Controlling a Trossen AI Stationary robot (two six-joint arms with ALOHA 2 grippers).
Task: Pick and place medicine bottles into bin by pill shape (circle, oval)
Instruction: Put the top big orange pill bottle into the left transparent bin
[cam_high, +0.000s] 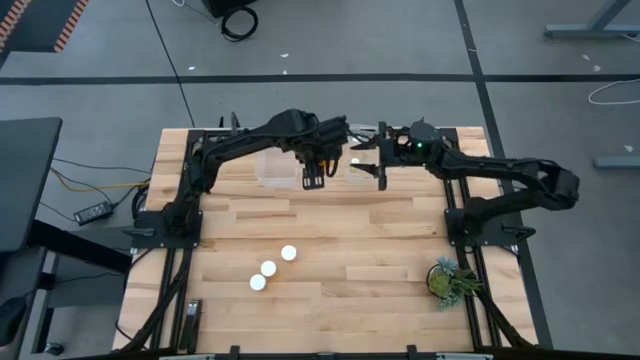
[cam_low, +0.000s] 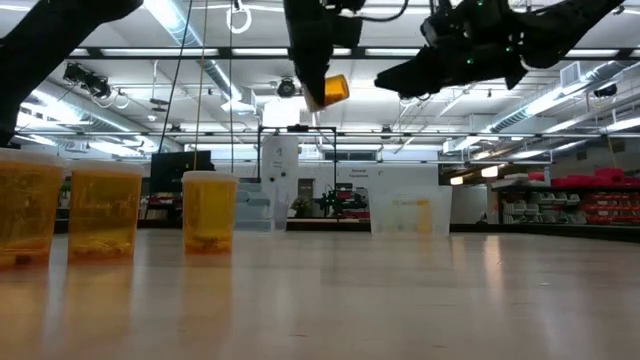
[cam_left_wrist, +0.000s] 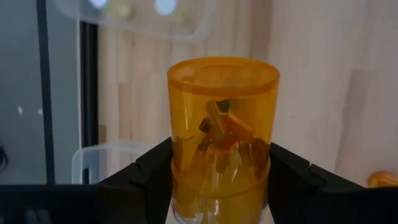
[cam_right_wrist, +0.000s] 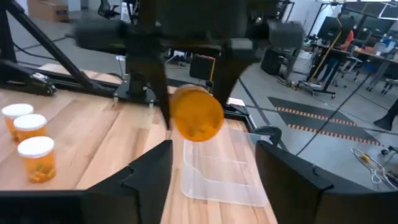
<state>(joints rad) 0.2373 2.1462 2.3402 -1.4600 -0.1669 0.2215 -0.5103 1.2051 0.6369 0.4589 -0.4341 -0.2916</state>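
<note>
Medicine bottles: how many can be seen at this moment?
4. Three bottles stand together on the table's front left part. One bottle is held in the left hand above the bins. More may be hidden inside the bins.

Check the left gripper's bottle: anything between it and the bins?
Nothing visible. The left gripper holds the bottle in the air near the clear bins at the table's far edge. The right gripper hangs open close beside it, not underneath.
</note>
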